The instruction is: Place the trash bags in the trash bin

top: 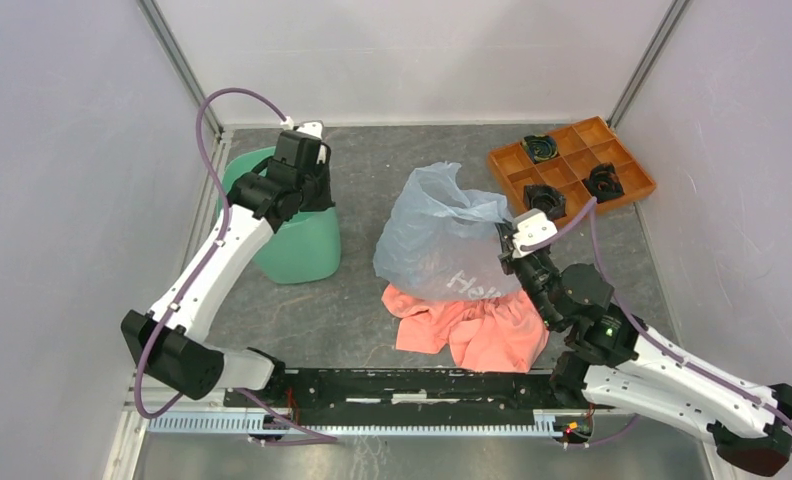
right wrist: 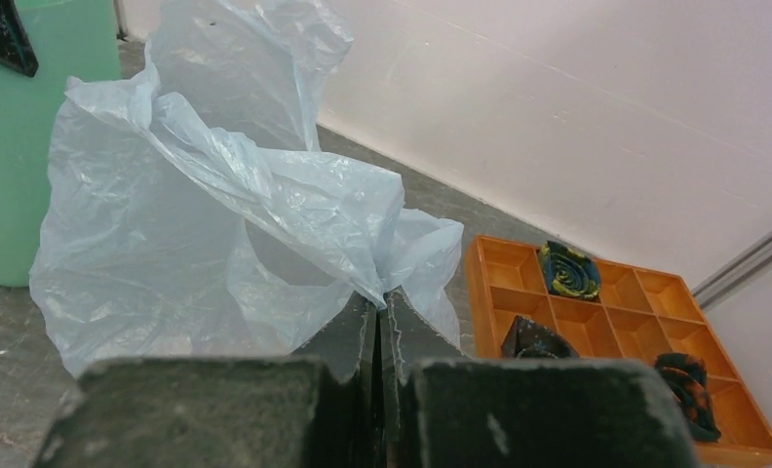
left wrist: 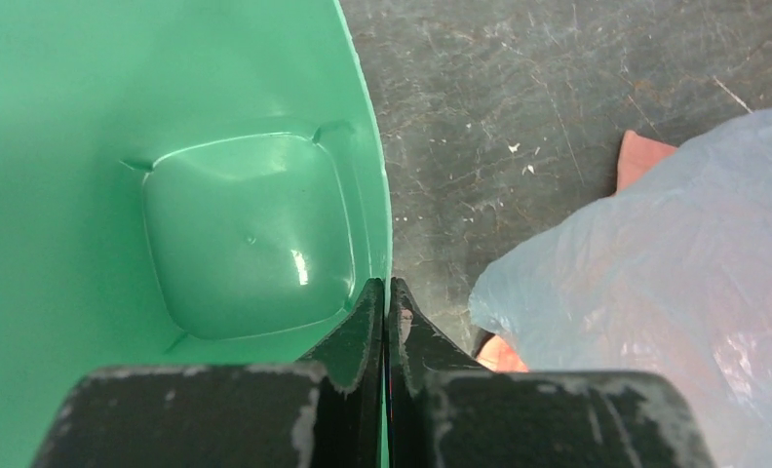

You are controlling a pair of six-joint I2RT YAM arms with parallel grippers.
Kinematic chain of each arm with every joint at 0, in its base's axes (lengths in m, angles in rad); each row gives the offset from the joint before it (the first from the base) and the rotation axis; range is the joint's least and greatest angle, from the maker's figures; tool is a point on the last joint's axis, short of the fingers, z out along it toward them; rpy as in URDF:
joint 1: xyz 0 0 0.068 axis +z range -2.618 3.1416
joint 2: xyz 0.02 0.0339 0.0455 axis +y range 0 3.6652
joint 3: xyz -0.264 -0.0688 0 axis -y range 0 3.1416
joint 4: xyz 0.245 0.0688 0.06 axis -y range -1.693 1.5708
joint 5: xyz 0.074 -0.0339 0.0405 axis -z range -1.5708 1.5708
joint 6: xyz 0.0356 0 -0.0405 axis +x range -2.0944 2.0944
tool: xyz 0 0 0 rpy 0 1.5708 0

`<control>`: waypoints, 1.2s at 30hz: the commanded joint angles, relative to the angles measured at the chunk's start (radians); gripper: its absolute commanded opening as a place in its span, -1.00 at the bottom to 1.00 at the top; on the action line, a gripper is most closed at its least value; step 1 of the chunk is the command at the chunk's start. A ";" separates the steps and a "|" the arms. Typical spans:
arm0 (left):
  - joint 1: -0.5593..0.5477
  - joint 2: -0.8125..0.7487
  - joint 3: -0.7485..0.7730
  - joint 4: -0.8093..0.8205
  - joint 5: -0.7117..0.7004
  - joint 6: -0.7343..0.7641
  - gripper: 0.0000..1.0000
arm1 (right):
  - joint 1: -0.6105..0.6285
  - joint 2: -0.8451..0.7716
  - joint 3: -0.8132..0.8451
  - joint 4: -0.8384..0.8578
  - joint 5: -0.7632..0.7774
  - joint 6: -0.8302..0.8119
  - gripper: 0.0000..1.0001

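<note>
The mint-green trash bin stands upright at the left of the table. My left gripper is shut on its right rim; in the left wrist view the bin's wall runs between the closed fingers. The pale blue-grey trash bag stands bunched at mid-table, lifted at its right side. My right gripper is shut on a gathered fold of it. In the right wrist view the bag fans out from the closed fingertips, with the bin behind it at the left.
A salmon-pink cloth lies under and in front of the bag. An orange compartment tray with dark rolled items sits at the back right. White walls enclose the table on three sides.
</note>
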 commanded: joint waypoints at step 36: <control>-0.097 -0.530 -0.173 0.301 0.128 0.099 1.00 | -0.001 0.569 0.674 0.141 0.226 -0.020 -0.99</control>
